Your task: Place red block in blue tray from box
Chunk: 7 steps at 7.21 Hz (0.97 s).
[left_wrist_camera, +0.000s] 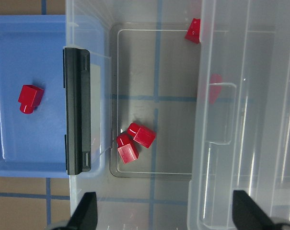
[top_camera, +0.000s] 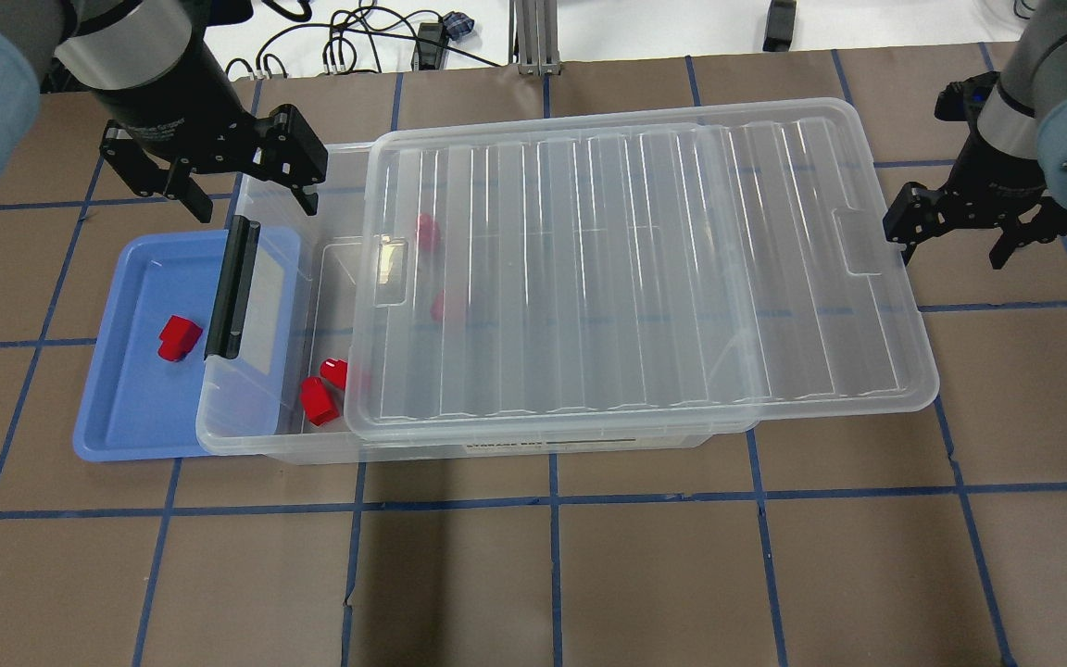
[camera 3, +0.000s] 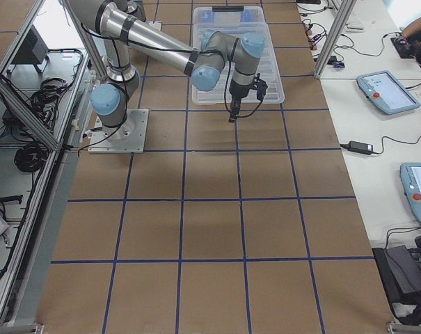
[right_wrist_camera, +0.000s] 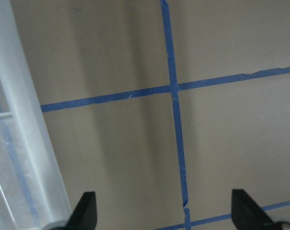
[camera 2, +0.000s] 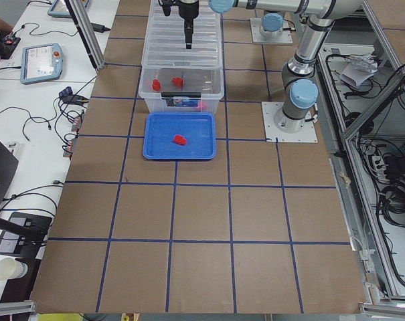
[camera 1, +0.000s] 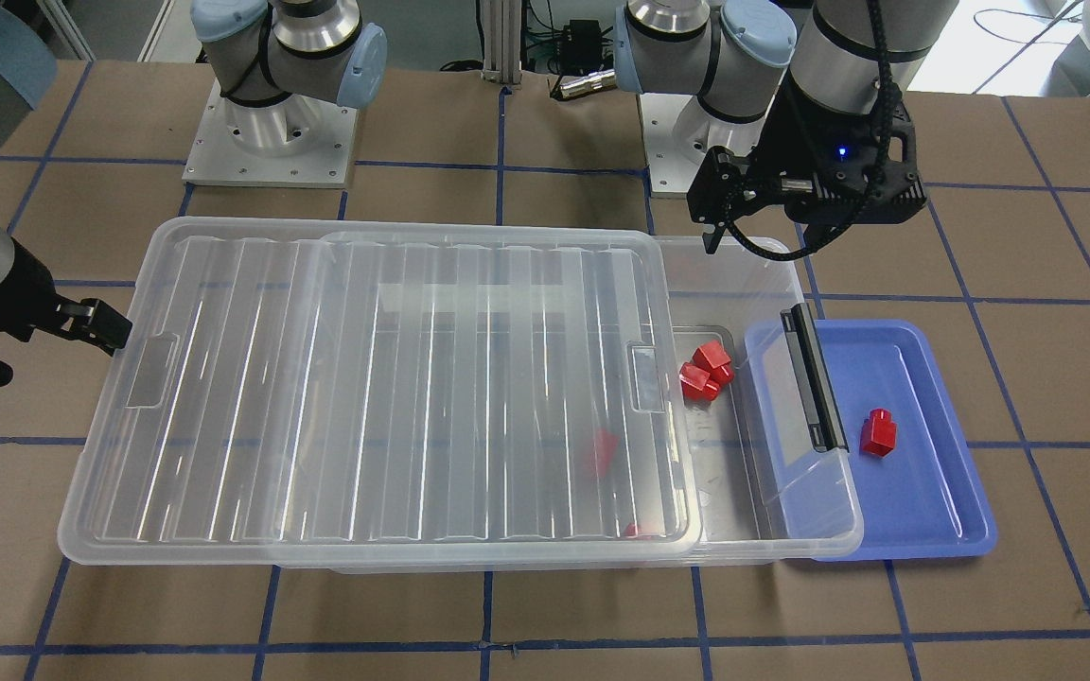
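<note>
One red block [top_camera: 179, 337] lies in the blue tray [top_camera: 117, 408], which sits partly under the latch end of the clear box [top_camera: 496, 445]. Two more red blocks [top_camera: 319, 400] lie together in the uncovered end of the box; in the left wrist view they [left_wrist_camera: 135, 141] sit near the box wall. Two others [top_camera: 427, 232] show dimly under the lid. My left gripper [top_camera: 251, 199] is open and empty, raised above the uncovered end of the box. My right gripper [top_camera: 955, 245] is open and empty, just off the lid's far right edge.
The ribbed clear lid [top_camera: 645, 269] is slid toward my right, overhanging the box and leaving its left end uncovered. A black latch bar [top_camera: 232, 287] runs along the box's left rim over the tray. Brown table with blue tape lines [top_camera: 552, 500] surrounds everything.
</note>
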Each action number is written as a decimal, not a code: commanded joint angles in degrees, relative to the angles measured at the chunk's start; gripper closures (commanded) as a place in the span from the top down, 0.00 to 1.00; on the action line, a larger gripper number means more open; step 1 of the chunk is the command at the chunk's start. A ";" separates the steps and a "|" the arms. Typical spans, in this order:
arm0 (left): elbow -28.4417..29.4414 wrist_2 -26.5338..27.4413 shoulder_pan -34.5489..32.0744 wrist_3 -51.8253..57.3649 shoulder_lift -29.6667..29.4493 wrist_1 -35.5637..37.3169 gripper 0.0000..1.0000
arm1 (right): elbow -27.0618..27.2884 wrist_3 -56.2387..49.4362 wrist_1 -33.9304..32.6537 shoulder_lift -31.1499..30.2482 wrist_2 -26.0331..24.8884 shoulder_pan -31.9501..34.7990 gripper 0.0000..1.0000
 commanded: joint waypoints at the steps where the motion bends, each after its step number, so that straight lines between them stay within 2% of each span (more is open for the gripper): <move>1: -0.17 -1.94 2.07 8.04 1.16 -0.07 1.00 | -0.02 5.26 -0.08 0.02 1.20 3.62 1.00; 5: 0.98 -0.81 1.37 3.64 1.51 -0.15 1.00 | -0.02 10.63 0.00 0.45 4.19 7.49 1.00; 7: 0.98 2.09 1.11 3.12 1.86 -0.07 1.00 | -0.02 12.85 -0.08 0.63 4.46 9.69 1.00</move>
